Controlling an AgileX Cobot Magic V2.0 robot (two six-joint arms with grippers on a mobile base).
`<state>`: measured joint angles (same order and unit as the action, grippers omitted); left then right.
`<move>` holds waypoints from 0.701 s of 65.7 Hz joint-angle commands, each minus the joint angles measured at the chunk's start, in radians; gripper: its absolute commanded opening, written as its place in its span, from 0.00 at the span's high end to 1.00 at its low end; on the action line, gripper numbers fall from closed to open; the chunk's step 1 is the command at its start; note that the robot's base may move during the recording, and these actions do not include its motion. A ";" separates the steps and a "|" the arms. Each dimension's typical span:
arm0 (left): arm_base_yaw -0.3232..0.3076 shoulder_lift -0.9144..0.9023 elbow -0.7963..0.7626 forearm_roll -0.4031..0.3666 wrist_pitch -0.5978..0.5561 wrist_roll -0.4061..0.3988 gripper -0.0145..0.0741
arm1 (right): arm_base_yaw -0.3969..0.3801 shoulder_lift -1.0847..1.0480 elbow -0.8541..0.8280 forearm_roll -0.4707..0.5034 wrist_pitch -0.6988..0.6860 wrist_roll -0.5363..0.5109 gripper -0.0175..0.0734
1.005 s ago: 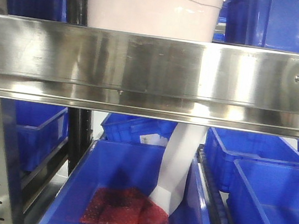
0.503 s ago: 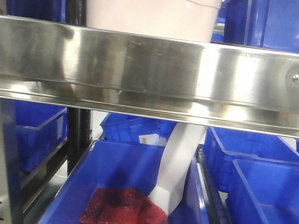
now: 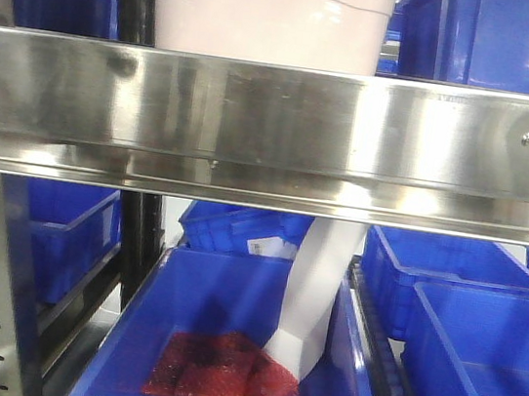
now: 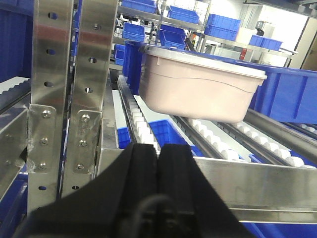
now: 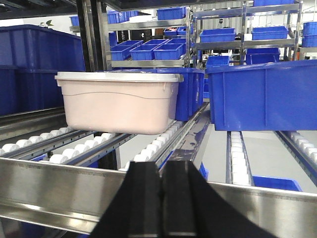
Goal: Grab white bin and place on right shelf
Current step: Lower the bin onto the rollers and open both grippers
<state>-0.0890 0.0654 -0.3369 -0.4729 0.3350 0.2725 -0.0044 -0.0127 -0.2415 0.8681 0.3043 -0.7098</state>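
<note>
The white bin (image 3: 268, 21) is a pinkish-white tub with a glossy white lid. It rests on the roller tracks of the right shelf, behind the wide brushed steel front rail (image 3: 275, 126). It also shows in the left wrist view (image 4: 198, 84) and in the right wrist view (image 5: 119, 101). My left gripper (image 4: 158, 148) is shut and empty, in front of the rail (image 4: 277, 183), apart from the bin. My right gripper (image 5: 161, 166) is shut and empty, also in front of the rail (image 5: 59, 188), apart from the bin.
Blue open crates stand beside the bin (image 5: 262, 94) and on the level below (image 3: 479, 356). One lower crate (image 3: 223, 350) holds a red mesh bag (image 3: 221, 369) and a white paper strip (image 3: 315, 294). Perforated steel uprights (image 4: 49, 99) stand at the left.
The bin stays in place on the shelf. Dark reflections on the steel rail have shifted slightly; nothing else has moved.
</note>
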 commanded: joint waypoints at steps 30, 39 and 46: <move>-0.008 0.011 -0.026 -0.019 -0.068 0.000 0.97 | 0.002 0.005 0.080 -0.213 -0.231 0.038 0.75; -0.008 0.011 -0.026 -0.019 -0.068 0.000 0.97 | 0.041 0.004 0.160 -0.642 -0.407 0.334 0.75; -0.008 0.011 -0.026 -0.019 -0.068 0.000 0.97 | 0.040 0.004 0.248 -0.818 -0.458 0.629 0.75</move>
<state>-0.0890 0.0654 -0.3369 -0.4729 0.3350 0.2725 0.0352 -0.0127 -0.0083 0.1835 -0.0351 -0.2547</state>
